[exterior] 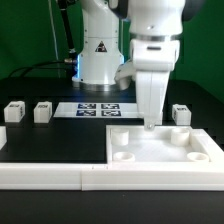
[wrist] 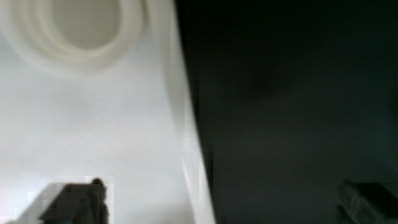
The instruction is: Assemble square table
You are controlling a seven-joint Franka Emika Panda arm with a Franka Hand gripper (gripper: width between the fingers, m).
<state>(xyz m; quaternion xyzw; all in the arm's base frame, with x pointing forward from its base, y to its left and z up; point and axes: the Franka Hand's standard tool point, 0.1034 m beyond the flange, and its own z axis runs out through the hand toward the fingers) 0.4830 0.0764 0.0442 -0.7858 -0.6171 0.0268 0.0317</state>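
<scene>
Bare black tabletop runs between the marker board and the front border rail — a wide lane on the exterior view's left of the square slab. A leg and a second leg stand along the far left, a third leg stands just beyond the slab's far right corner, and the robot base blocks the back. The jaws stand wide apart across the slab's far edge — one side over white plastic, the other over bare tabletop.
</scene>
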